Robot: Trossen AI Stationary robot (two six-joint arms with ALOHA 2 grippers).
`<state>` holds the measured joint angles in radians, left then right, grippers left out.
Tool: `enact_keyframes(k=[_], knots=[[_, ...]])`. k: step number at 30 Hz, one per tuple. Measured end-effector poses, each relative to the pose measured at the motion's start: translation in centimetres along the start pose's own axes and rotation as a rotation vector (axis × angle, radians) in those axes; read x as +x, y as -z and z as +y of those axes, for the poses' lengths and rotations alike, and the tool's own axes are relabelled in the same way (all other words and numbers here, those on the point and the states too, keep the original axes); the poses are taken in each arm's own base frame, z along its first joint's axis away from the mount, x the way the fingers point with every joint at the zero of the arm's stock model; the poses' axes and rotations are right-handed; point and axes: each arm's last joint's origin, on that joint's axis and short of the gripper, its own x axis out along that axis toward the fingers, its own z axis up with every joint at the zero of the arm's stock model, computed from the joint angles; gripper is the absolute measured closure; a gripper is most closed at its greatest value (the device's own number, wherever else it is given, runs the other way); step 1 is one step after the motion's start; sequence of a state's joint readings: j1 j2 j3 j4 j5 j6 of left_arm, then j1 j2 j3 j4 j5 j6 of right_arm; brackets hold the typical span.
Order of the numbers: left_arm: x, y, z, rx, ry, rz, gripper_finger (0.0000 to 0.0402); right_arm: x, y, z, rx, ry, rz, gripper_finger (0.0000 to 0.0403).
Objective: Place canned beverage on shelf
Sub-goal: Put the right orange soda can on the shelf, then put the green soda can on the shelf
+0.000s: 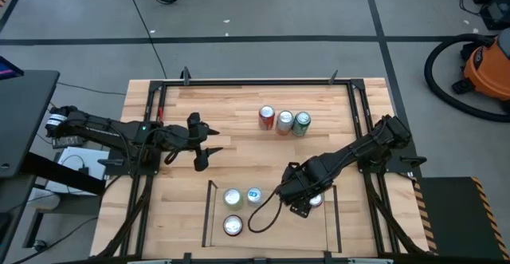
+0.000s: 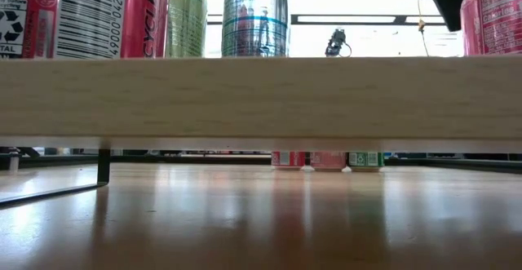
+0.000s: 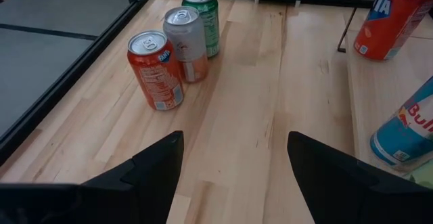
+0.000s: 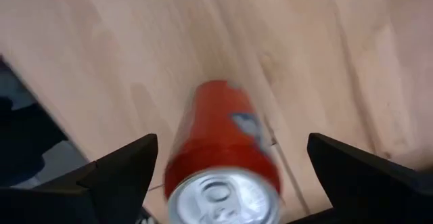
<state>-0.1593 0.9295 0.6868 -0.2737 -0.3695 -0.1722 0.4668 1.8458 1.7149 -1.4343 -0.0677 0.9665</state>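
On the shelf (image 1: pixel 211 216), lower centre of the high view, three cans crowd its left; the right gripper (image 1: pixel 307 202) stands wide open around a red can (image 4: pixel 222 160). Three more cans (image 1: pixel 284 121) wait at upper centre, one reading "Fanta". The left gripper (image 1: pixel 209 141) hovers half-open and empty at centre left.

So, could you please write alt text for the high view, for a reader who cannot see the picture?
Seen from above, the right gripper hangs open over a can on the shelf, beside three cans already standing there. Three more cans wait in a row on the wooden table, and the left gripper hovers open to their left.
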Motion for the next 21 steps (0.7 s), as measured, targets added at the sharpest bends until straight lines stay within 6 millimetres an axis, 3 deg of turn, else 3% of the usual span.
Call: enact_keyframes(k=[14, 21], knots=[[0.0, 0.0, 0.0, -0.002, 0.000, 0.000, 0.0127, 0.1, 0.6, 0.9, -0.074, -0.035, -0.027, 0.0028], [0.0, 0.0, 0.0, -0.009, 0.000, 0.000, 0.0127, -0.1, -1.1, -0.5, -0.116, 0.068, -0.117, 0.0028]])
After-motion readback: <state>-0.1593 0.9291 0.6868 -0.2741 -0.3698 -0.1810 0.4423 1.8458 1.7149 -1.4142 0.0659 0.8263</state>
